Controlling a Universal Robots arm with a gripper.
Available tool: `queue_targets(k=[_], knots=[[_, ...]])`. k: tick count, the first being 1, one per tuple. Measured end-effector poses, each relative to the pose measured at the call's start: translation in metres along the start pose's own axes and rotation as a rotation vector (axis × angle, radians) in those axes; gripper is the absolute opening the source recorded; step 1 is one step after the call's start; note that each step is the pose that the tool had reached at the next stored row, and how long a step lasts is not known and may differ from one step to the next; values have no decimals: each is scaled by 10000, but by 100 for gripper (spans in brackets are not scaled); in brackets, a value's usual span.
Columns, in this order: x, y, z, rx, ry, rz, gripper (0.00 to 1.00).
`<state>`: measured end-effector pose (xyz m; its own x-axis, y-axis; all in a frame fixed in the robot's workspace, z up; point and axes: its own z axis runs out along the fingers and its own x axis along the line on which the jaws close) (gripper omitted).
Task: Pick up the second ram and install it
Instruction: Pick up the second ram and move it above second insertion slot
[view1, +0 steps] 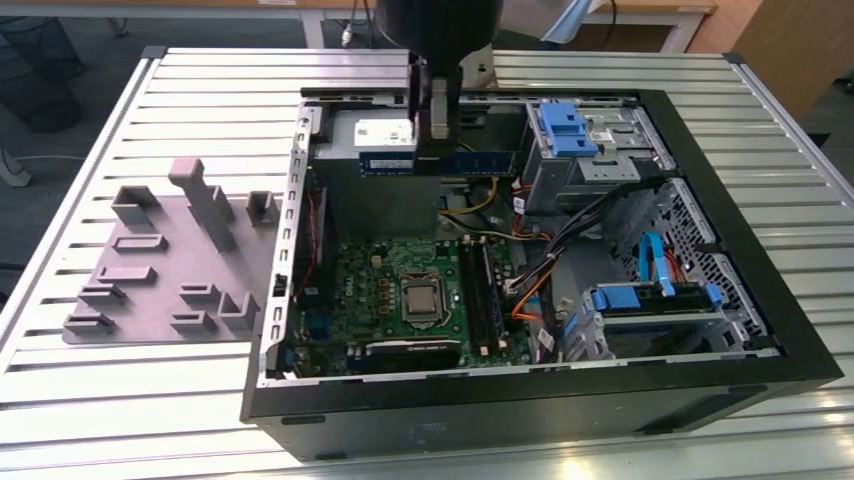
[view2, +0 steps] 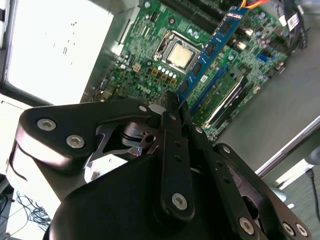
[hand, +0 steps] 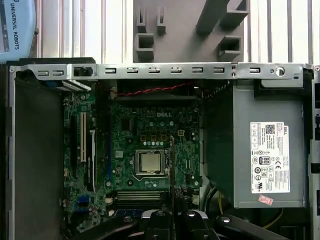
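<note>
The gripper (view2: 172, 104) pinches the middle of the second ram (view2: 209, 49), carrying it above the green motherboard (view2: 150, 70) inside the open case (view1: 747, 300); this grip leaves the lower long edge free, likely for a slot; the gray holder tray (view1: 160, 260) lies outside.

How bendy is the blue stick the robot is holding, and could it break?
Probably stiff: in the second wrist view the second ram juts straight out from the gripper, held near its middle, with no droop. Likely light, since that thin pinch carries it. Possibly fragile: its small chips sit bare on a thin board.
</note>
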<state>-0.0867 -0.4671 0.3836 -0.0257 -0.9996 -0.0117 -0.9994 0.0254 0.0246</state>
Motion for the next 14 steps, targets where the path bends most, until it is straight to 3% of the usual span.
queue_targets(k=[9,14], knots=[[-8,-298,-6,0,1,0,14],[-8,-335,-6,0,0,0,14]])
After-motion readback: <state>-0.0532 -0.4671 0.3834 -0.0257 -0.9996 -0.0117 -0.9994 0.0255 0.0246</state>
